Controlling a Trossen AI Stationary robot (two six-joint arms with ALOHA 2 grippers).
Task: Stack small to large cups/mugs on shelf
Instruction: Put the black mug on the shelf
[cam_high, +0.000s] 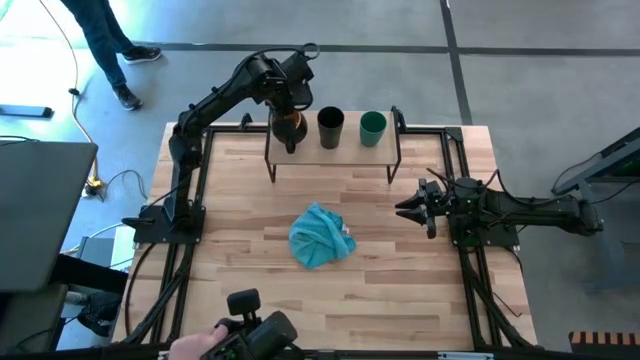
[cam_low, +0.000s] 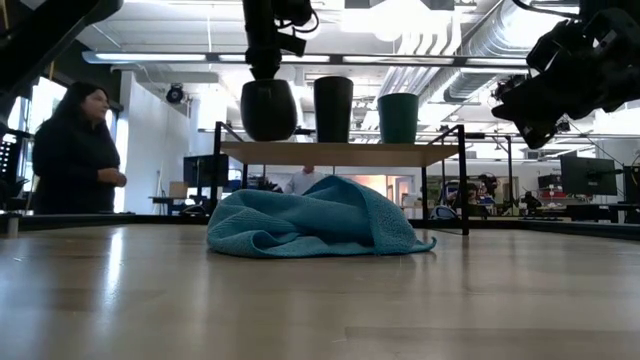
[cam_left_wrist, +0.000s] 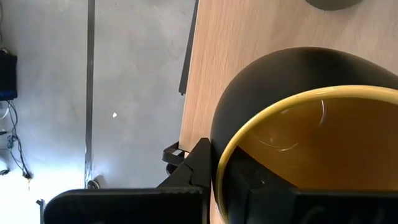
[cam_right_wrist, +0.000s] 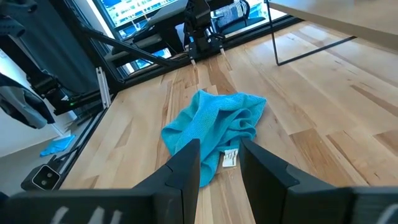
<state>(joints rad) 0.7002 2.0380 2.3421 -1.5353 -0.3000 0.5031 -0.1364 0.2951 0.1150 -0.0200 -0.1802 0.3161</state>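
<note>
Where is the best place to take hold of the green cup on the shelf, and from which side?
Probably at the rim, from above. The green cup stands upright on the shelf with its mouth open upward, so one finger can go inside and one outside. The black cup stands near on one side, so pinch across the free sides. The right tool is open.

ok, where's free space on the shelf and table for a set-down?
Shelf is crowded along its back: mug in the left gripper, black cup, green cup. Its front strip is bare. Table is bare left of the cloth; right gripper hovers opposite.
</note>
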